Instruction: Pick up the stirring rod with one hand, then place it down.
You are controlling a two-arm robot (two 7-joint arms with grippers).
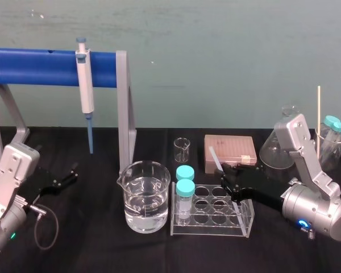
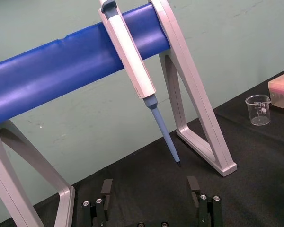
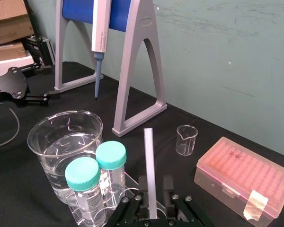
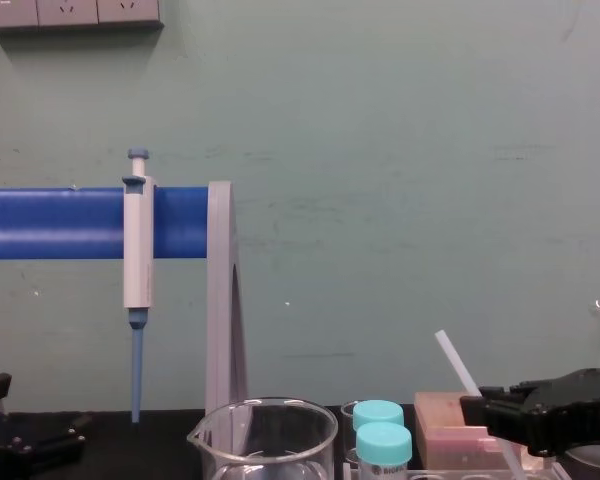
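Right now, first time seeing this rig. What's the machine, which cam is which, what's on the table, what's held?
It is a robot with two arms, each ending in a black hand. There are four cameras. One is on the head looking down, one is on the chest looking across the table, and there is one on each wrist.

The right hand is closing on the stirring rod, a thin whitish stick leaning in a clear tube rack. The left hand sits open and idle at the table's left.

On the black table are a beaker of water, two teal-capped tubes in the rack, a small beaker and a pink box. Behind, a pipette hangs from a blue bar.
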